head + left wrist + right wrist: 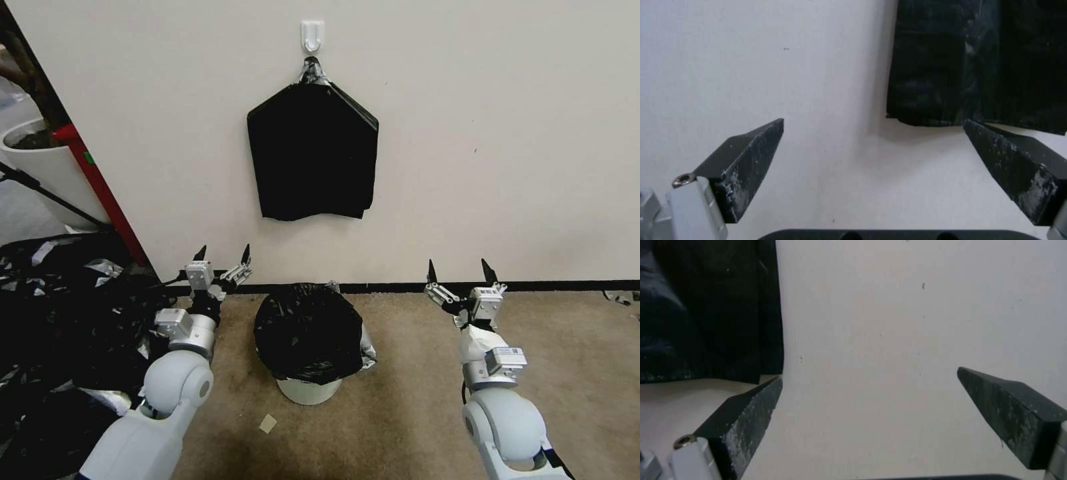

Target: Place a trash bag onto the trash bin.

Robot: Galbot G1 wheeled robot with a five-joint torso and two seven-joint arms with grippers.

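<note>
Both arms are raised with the left gripper (pixel 223 253) and right gripper (pixel 460 267) spread wide and empty, so the trash bag (pixel 308 330), draped loosely over the trash bin (pixel 308 390), may slip off.

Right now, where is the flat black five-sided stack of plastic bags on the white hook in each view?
Head view: the stack hangs mid-wall, above the cream-white trash bin.
Left wrist view: its lower corner, just past one fingertip of the open left gripper.
Right wrist view: its other lower corner, beside one fingertip of the open right gripper.
Shared landmark: the white wall behind it.
</note>
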